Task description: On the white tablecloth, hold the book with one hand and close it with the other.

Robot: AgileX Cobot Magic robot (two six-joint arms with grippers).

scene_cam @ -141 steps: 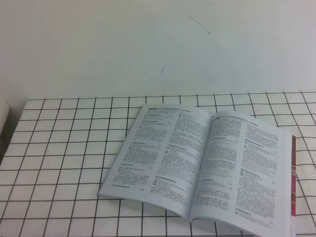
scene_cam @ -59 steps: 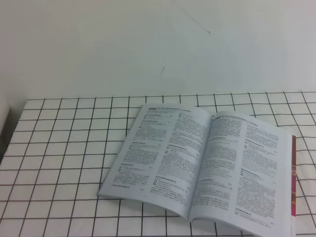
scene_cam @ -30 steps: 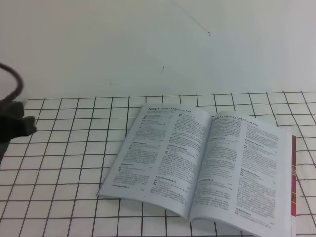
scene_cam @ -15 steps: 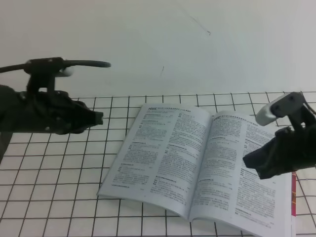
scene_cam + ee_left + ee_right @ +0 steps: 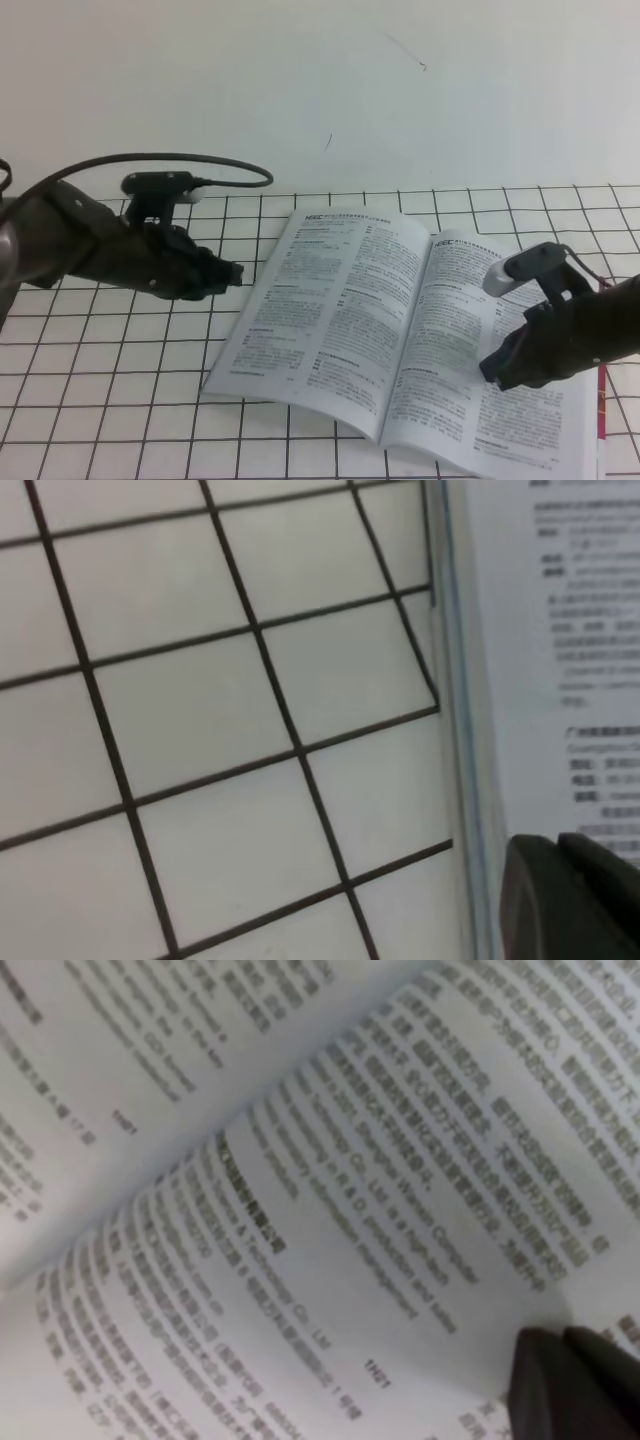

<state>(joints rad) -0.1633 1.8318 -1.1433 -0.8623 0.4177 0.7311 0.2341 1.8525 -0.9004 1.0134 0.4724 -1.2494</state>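
The book [image 5: 400, 320] lies open on the white tablecloth [image 5: 130, 350], pages of dense text up and a magenta edge at its right. My left gripper [image 5: 232, 272] hovers just left of the book's left edge, fingers together, holding nothing. The left wrist view shows the tablecloth grid [image 5: 200, 710], that book edge [image 5: 560, 630] and the left gripper's dark tips [image 5: 565, 900]. My right gripper [image 5: 492, 368] is low over the right-hand page, shut and empty. In the right wrist view the right gripper's tips [image 5: 575, 1385] sit close above the printed page [image 5: 300, 1210]; contact cannot be judged.
A plain white wall [image 5: 300, 90] rises behind the table. A black cable [image 5: 200, 160] loops above the left arm. The cloth's left edge [image 5: 30, 240] meets a dark strip at the far left.
Both arms have entered the view and come down toward the book. The left gripper moved right to the book's left edge; the right gripper dropped lower over the right page.
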